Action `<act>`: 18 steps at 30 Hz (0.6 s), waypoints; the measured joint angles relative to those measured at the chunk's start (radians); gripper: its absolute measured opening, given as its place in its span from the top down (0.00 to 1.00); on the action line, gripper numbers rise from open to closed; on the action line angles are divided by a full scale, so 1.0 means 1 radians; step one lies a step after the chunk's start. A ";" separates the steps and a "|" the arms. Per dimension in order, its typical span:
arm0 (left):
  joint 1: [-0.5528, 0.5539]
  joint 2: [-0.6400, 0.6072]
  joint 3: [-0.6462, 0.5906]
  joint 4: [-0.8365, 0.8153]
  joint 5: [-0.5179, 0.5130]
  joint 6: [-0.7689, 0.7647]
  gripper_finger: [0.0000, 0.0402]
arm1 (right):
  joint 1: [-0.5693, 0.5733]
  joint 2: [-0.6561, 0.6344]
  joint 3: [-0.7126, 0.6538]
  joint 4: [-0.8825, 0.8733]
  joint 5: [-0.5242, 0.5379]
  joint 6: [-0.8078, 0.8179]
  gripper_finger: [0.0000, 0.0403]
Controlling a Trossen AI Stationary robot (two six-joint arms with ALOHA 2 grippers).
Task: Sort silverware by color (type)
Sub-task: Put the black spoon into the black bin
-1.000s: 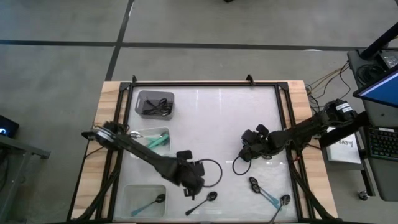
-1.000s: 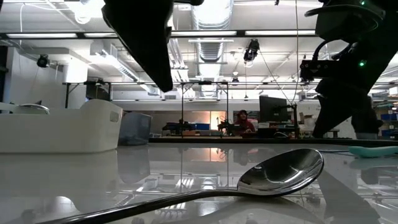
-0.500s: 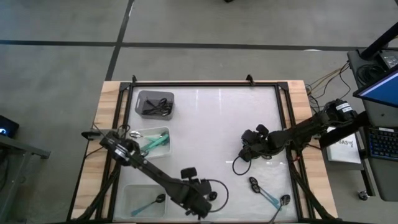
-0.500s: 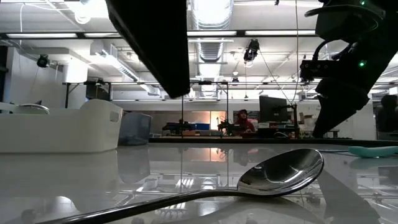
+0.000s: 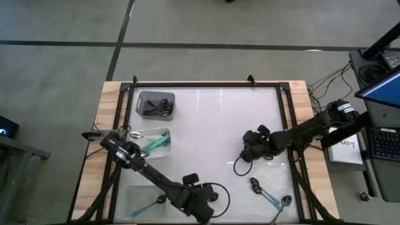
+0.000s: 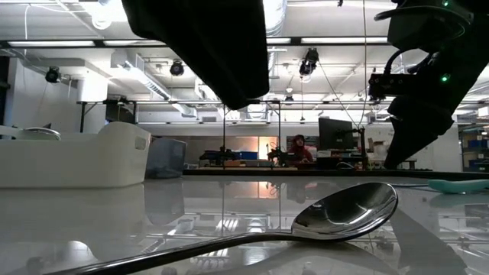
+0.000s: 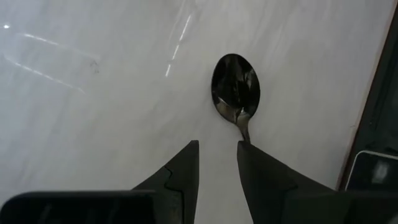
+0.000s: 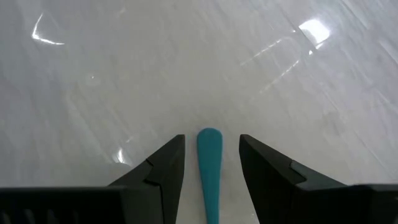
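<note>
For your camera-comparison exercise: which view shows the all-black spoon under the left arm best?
The left wrist view: the black spoon lies whole-bowled before the left pincer. The low view shows it side-on; the high view hides it beneath the arm.

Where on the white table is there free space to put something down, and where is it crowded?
The widest bare patch is the white tabletop between the grey bin and the right tool. The near edge is crowded: the left tool over the black spoon, the clear bin, and the teal-handled spoons.
</note>
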 joint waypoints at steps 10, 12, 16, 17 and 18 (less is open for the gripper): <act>-0.021 0.000 -0.011 0.056 0.013 -0.067 0.77 | 0.000 0.000 0.000 0.000 0.000 0.000 0.64; -0.029 0.000 -0.011 0.064 0.013 -0.099 0.77 | 0.000 0.000 0.000 0.000 0.000 0.000 0.64; -0.051 0.000 -0.011 0.121 0.010 -0.102 0.77 | 0.000 0.000 0.000 0.000 0.000 0.000 0.64; -0.057 0.000 -0.012 0.133 0.009 -0.102 0.77 | 0.000 0.000 0.000 0.000 0.000 0.000 0.64; -0.063 0.000 -0.012 0.144 0.005 -0.105 0.77 | 0.000 0.000 0.000 0.000 0.000 0.000 0.64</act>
